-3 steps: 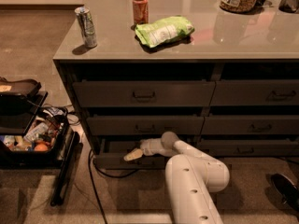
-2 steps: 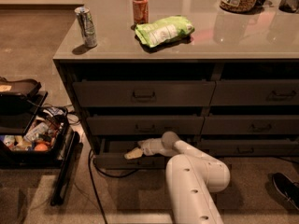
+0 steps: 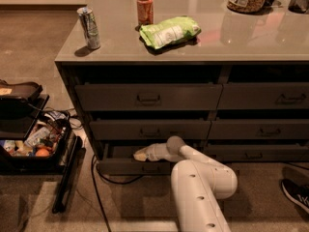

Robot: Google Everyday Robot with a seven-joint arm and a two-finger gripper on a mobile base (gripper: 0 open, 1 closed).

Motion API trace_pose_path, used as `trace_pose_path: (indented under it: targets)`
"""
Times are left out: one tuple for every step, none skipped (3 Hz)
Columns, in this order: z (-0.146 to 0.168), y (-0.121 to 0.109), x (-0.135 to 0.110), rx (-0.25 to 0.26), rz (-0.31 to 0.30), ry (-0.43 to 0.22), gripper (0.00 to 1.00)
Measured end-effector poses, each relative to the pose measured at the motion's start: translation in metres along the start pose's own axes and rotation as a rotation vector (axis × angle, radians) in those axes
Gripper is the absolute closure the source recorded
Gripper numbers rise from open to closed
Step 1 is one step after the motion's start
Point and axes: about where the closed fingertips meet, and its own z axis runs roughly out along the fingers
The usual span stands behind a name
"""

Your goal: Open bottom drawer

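The bottom drawer (image 3: 120,167) is the low, slim one at the foot of the left stack. Its front stands a little way out from the cabinet, leaving a dark gap above it. A small dark bar handle (image 3: 152,168) sits at its centre, just below my gripper. My gripper (image 3: 141,154) is at the end of the white arm (image 3: 203,182) that rises from the bottom of the view. It points left and sits just above the drawer front, over the gap and slightly left of the handle.
Two taller drawers (image 3: 148,98) sit above it, with a second stack (image 3: 260,129) to the right. On the counter (image 3: 251,42) are two cans, a green bag and a jar. An open case (image 3: 34,146), a black bar and cables lie on the floor at left. A shoe (image 3: 295,193) is at right.
The bottom drawer's front looks no further out from the cabinet than before. The gripper and arm have barely shifted.
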Motion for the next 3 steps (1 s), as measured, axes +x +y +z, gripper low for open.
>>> trace_pose_path:
  targets:
    - [0.0000,0.0000,0.0000,0.000,0.000,0.000,0.88]
    - [0.0071,-0.0096,-0.0032,0.007,0.009,0.014,1.00]
    - [0.0082,-0.0048,-0.0015,0.002,0.002,0.015,1.00]
